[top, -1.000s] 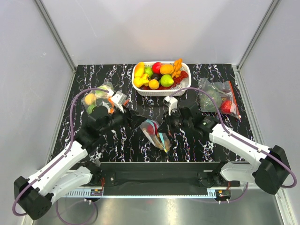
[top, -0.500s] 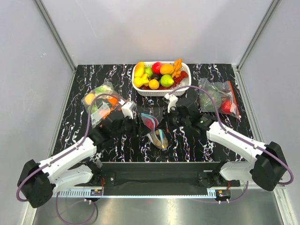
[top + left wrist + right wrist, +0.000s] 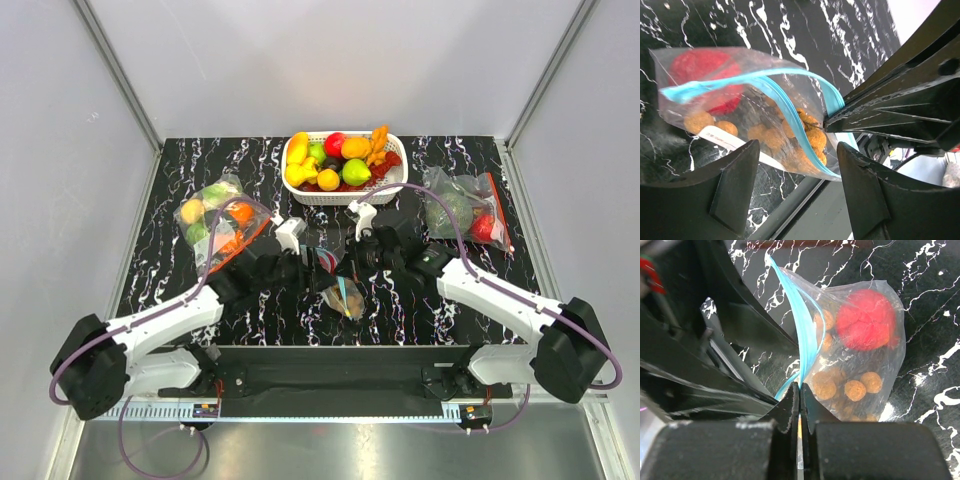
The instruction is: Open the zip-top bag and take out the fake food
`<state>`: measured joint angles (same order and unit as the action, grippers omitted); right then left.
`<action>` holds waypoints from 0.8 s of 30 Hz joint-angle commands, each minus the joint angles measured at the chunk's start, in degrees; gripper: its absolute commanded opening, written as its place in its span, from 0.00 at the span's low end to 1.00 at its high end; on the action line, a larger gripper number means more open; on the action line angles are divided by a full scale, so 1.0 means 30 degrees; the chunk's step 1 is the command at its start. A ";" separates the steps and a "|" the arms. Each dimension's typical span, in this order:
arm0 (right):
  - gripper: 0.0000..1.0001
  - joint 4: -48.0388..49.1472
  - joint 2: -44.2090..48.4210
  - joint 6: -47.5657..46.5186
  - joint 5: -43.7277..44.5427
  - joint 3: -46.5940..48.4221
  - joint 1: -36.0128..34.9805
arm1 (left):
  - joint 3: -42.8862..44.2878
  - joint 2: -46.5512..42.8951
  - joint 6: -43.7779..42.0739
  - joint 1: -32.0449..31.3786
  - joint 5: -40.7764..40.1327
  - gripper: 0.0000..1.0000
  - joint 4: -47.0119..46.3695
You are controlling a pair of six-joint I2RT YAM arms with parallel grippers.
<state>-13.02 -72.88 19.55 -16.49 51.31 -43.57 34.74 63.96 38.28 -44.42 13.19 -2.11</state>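
Pinched zip-top bag (image 3: 342,290), centre frame, by its teal strip (image 3: 805,335) in right gripper (image 3: 800,390), likely anchoring one lip; held left gripper (image 3: 797,165) jaws apart for the other; fake food (image 3: 867,320) inside.

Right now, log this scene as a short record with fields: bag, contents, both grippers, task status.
zip-top bag: between the two grippers, the two halves of its teal strip partly parted
contents: red fruit and tan-brown balls, inside the bag
right gripper: shut on the bag at the teal strip
left gripper: open, facing the bag
task status: food not yet removed
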 commanded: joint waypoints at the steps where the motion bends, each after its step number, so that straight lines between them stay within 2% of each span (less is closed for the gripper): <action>1: 0.00 0.1116 -0.0022 0.0045 0.0370 0.0153 -0.0271 | 0.0957 0.0825 -0.0163 -0.0483 0.0115 0.68 -0.0735; 4: 0.00 0.1058 0.0036 0.0045 0.0633 0.0211 -0.0271 | 0.1660 0.1675 -0.0514 -0.0893 -0.0353 0.66 0.0553; 6: 0.00 0.0941 0.0123 -0.0013 0.0984 0.0211 -0.0242 | 0.1982 0.1910 -0.0690 -0.1128 -0.0879 0.58 0.1283; 7: 0.00 0.0882 0.0182 -0.0013 0.1130 0.0211 -0.0242 | 0.1984 0.1911 -0.0690 -0.1216 -0.1055 0.44 0.1492; 9: 0.00 0.0648 0.0183 -0.0100 0.1628 0.0270 -0.0271 | 0.1984 0.1621 -0.0574 -0.1247 -0.1786 0.30 0.2105; 10: 0.00 0.0357 0.0270 -0.0101 0.1833 0.0270 -0.0300 | 0.2013 0.1415 -0.0544 -0.1247 -0.2166 0.18 0.2370; 11: 0.00 0.0180 0.0329 -0.0101 0.2299 0.0299 -0.0271 | 0.2013 0.0978 -0.0486 -0.1247 -0.3069 0.13 0.3011; 14: 0.00 -0.0347 0.0388 -0.0101 0.3236 0.0358 -0.0242 | 0.2159 0.0243 -0.0398 -0.1247 -0.5119 0.07 0.4040; 20: 0.00 -0.1724 0.0446 0.0074 0.4967 0.0885 -0.0300 | 0.3096 -0.2565 -0.0514 -0.1247 -0.8930 0.03 0.6999; 24: 0.00 -0.1873 0.0417 0.0337 0.5000 0.0973 -0.0271 | 0.3885 -0.3362 -0.1244 -0.1247 -0.9086 0.02 0.7792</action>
<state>-17.47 -73.01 19.86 -4.56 51.53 -43.90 42.17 56.01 36.84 -48.12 -8.86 19.31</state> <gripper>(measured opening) 0.012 0.034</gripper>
